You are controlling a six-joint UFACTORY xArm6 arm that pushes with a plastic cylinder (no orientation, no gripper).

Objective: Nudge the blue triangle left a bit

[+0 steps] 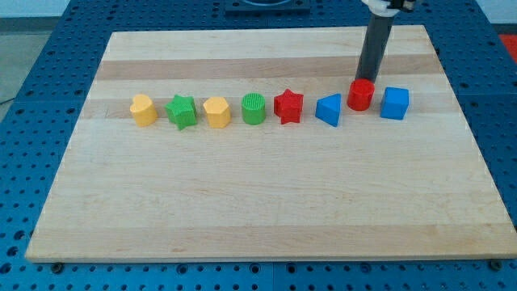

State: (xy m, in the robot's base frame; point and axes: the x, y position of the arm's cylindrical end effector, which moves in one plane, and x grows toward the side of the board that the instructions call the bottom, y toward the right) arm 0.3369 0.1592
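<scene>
The blue triangle lies on the wooden board in a row of blocks, right of the middle. My tip comes down from the view's top and stands just behind the red cylinder, touching or nearly touching it. The tip is up and to the right of the blue triangle, with the red cylinder between them. The red star sits just left of the triangle.
The row runs left to right: a yellow block, a green star, a second yellow block, a green cylinder, then the red star, blue triangle, red cylinder and a blue cube.
</scene>
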